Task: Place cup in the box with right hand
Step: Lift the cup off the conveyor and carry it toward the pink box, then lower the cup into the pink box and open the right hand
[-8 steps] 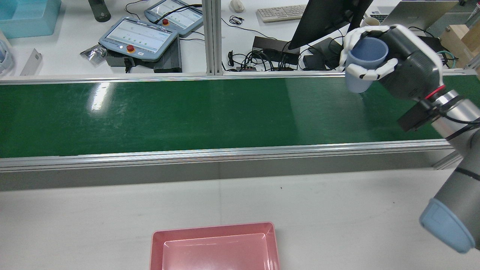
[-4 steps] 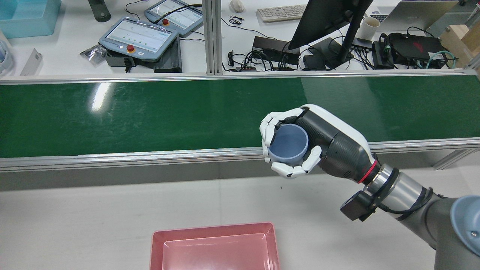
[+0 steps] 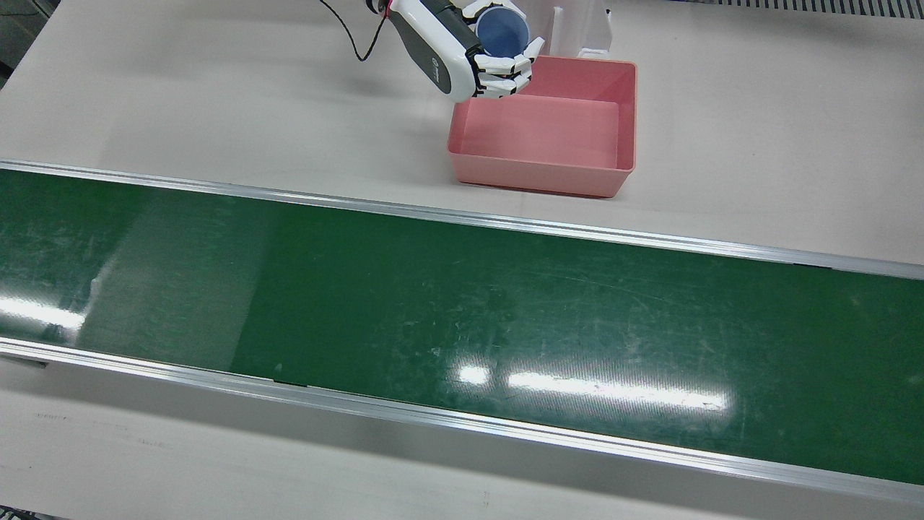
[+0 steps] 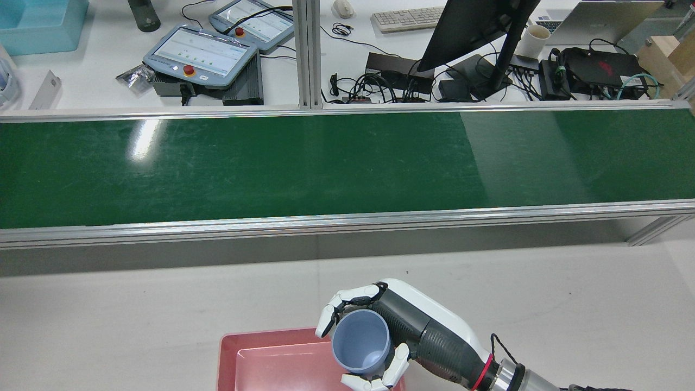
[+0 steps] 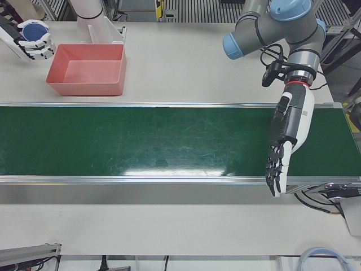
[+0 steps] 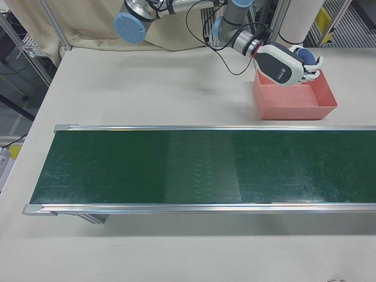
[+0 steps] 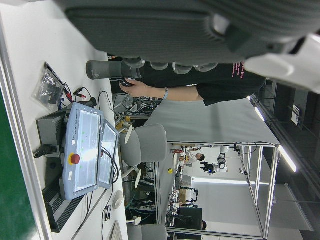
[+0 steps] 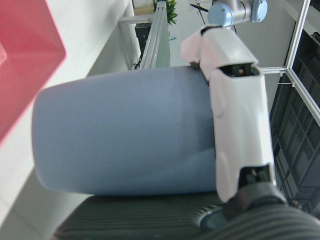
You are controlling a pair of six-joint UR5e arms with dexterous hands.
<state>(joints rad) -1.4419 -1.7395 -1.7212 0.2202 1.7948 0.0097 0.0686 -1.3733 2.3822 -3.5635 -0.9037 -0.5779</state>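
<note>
The right hand (image 4: 380,339) is closed around the blue cup (image 4: 361,342); white fingers (image 4: 347,300) wrap its wall on opposite sides, and the palm backs the cup body; the cup is clear of every surface. The hand holds the cup above one corner of the pink box (image 3: 548,130), on the box's pedestal-side edge; the box stands on the white table (image 3: 216,94), between the pedestals and the green conveyor belt (image 3: 462,310); the box interior is bare. The left hand (image 5: 285,141) hangs over the far end of the belt, fingers extended and apart, holding nothing; it is well apart from the box. The cup's long axis is tilted; its open mouth faces upward; its base points down toward the box.
</note>
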